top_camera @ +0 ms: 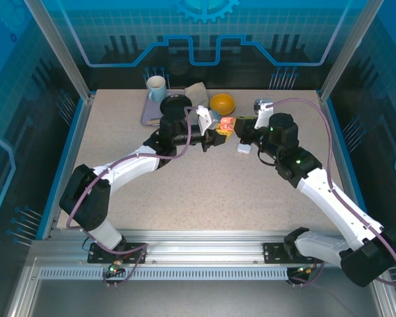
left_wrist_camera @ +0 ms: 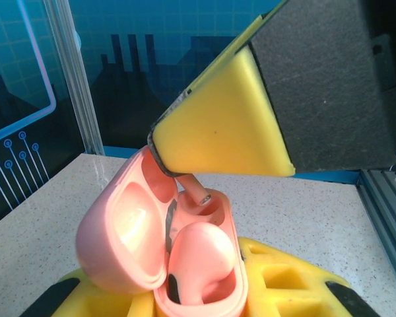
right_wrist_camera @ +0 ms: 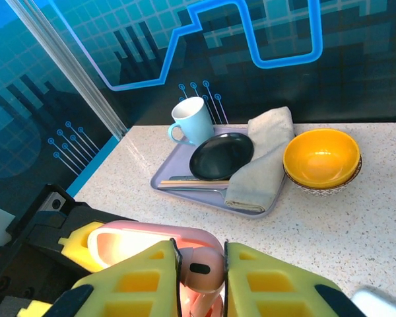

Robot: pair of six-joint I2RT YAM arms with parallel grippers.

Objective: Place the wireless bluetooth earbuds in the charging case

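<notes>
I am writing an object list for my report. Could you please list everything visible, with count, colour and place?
charging case: one, salmon-pink, open, held above the table near the bowls
seated earbud: one, salmon-pink, inside the case
held earbud: one, salmon-pink, over the case's opening
white case: one, white, right of the bowls
tray: one, lavender, far side of table
mug: one, light blue, on tray
plate: one, black, on tray
cloth: one, grey, on tray's right edge
utensils: count unclear, tray's near edge
bowls: two, a yellow one stacked in a patterned one, right of tray
table: one, speckled beige
left fingers: yellow, shut on the charging case
right fingers: yellow, shut on the held earbud
</notes>
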